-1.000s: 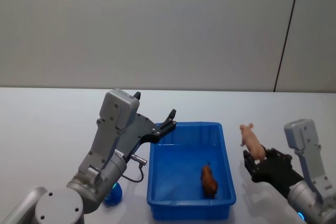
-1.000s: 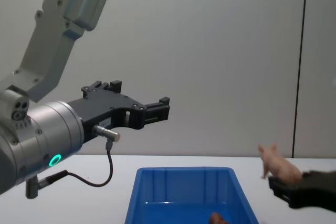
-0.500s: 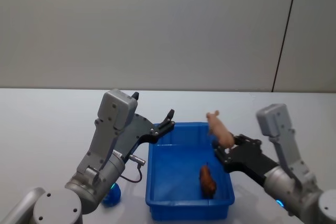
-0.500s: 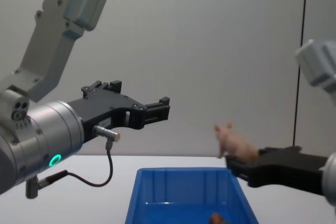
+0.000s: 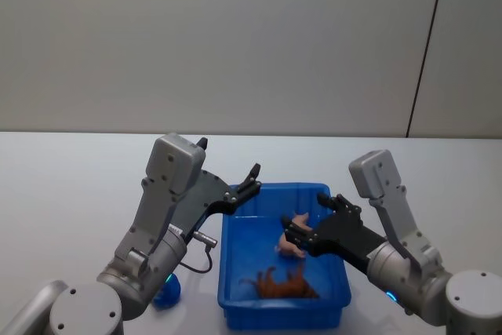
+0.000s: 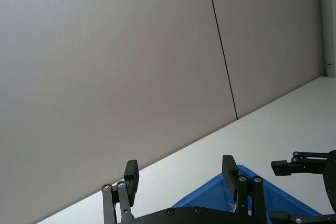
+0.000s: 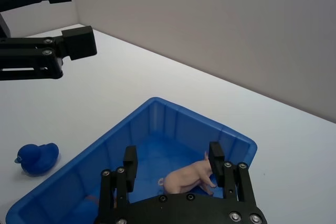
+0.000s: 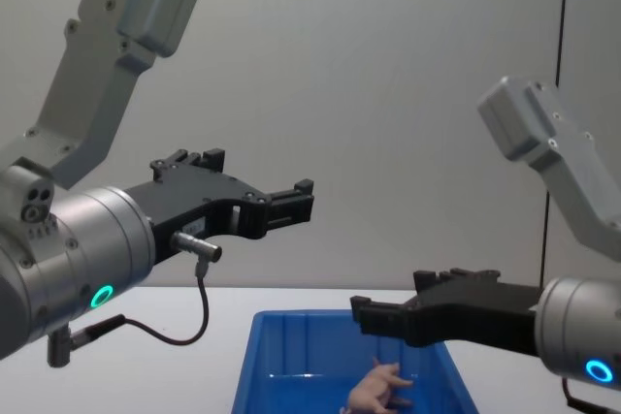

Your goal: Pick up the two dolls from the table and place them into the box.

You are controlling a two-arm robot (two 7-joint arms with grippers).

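The left tool (image 5: 246, 183) is raised above the middle of the worktop (image 5: 70, 170). Its fingers (image 6: 132, 174) are spread apart and empty, and its grey forearm (image 5: 157, 225) is angled up from the near left edge. The right tool (image 5: 306, 215) is extended in from the near right edge and pointed toward the left one, at a lower height. Its fingers (image 7: 216, 156) are likewise parted, with nothing gripped between them. The two tools are set apart.
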